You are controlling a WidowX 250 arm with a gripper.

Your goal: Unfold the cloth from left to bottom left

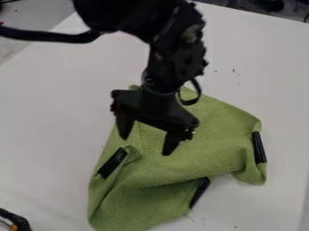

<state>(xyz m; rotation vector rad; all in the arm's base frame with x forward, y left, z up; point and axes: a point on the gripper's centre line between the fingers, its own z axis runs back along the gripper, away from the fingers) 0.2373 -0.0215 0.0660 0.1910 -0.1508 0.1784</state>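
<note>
Green cloth (136,198), rumpled on the table (48,113). Left: folded edge with black strip (112,163); the turned-up flap beside it offers the likeliest grip, taken shallowly so that the layer beneath is not pinched too. Centre: pincer (145,145), released, its two fingers apart over the cloth; contact cannot be told. Lower centre and right: second strip (199,192) and third strip (259,147) at the cloth's edges. The fabric is probably light, limp and unbreakable, with enough nap to resist slipping; the strips may be stiffer.
</note>
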